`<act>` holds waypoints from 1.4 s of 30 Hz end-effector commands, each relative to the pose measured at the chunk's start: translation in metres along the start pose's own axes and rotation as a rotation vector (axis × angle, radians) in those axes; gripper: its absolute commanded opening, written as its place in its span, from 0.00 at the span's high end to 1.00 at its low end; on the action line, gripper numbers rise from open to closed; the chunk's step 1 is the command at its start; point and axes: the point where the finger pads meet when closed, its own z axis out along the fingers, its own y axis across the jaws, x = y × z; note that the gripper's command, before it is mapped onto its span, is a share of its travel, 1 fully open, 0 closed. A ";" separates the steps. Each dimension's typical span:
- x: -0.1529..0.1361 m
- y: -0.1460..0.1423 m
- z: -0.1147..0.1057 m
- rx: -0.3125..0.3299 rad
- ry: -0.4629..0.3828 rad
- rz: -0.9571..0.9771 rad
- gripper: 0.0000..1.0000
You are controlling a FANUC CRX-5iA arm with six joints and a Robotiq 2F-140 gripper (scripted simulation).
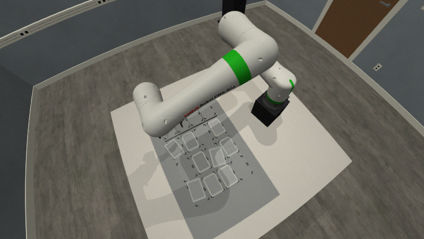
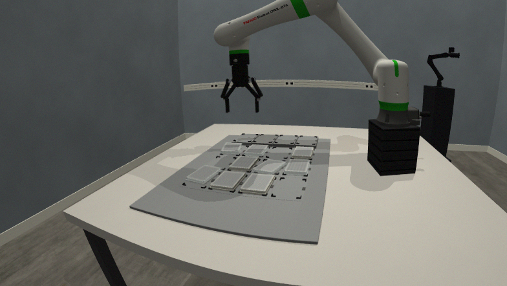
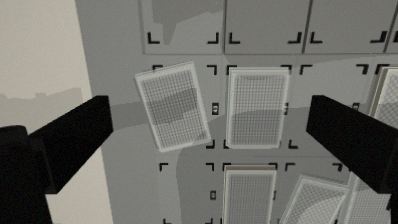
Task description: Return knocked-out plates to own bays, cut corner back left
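Below, askew plate across bay corners

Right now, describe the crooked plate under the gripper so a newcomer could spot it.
On the grey deck mat, find the row of plates beside the raised bays. The plate at that row's end, by the mat's edge, lies twisted across its corner pieces, while its neighbour sits square.

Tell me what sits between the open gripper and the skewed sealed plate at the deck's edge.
Nothing visible does. The black two-finger gripper hangs open and empty well above the grey deck; in the wrist view the skewed clear sealed plate lies uncovered below, between the fingers, with only air in between.
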 end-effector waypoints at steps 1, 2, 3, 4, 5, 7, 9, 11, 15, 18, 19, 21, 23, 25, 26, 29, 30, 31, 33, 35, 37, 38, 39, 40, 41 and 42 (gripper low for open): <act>0.000 -0.011 -0.002 0.000 0.000 0.000 0.00; 0.000 -0.015 -0.002 0.000 0.000 0.000 0.00; 0.000 -0.019 -0.002 0.000 0.000 0.000 0.00; 0.000 -0.022 -0.002 0.000 0.000 0.000 0.00; 0.000 -0.022 -0.002 0.000 0.000 0.000 0.00; 0.000 -0.022 -0.002 0.000 0.000 0.000 0.00; 0.000 -0.022 -0.002 0.000 0.000 0.000 0.00; 0.000 -0.022 -0.002 0.000 0.000 0.000 0.00; 0.000 -0.022 -0.002 0.000 0.000 0.000 0.00; 0.000 -0.022 -0.002 0.000 0.000 0.000 0.00; 0.000 -0.022 -0.002 0.000 0.000 0.000 0.00; 0.000 -0.022 -0.002 0.000 0.000 0.000 0.00; 0.000 -0.022 -0.002 0.000 0.000 0.000 0.00; 0.000 -0.022 -0.002 0.000 0.000 0.000 0.00; 0.000 -0.022 -0.002 0.000 0.000 0.000 0.00; 0.000 -0.022 -0.002 0.000 0.000 0.000 0.00; 0.000 -0.022 -0.002 0.000 0.000 0.000 0.00; 0.000 -0.022 -0.002 0.000 0.000 0.000 0.00; 0.000 -0.022 -0.002 0.000 0.000 0.000 0.00; 0.000 -0.022 -0.002 0.000 0.000 0.000 0.00; 0.000 -0.022 -0.002 0.000 0.000 0.000 0.00; 0.000 -0.022 -0.002 0.000 0.000 0.000 0.00; 0.000 -0.022 -0.002 0.000 0.000 0.000 0.00; 0.000 -0.022 -0.002 0.000 0.000 0.000 0.00; 0.000 -0.022 -0.002 0.000 0.000 0.000 0.00; 0.000 -0.022 -0.002 0.000 0.000 0.000 0.00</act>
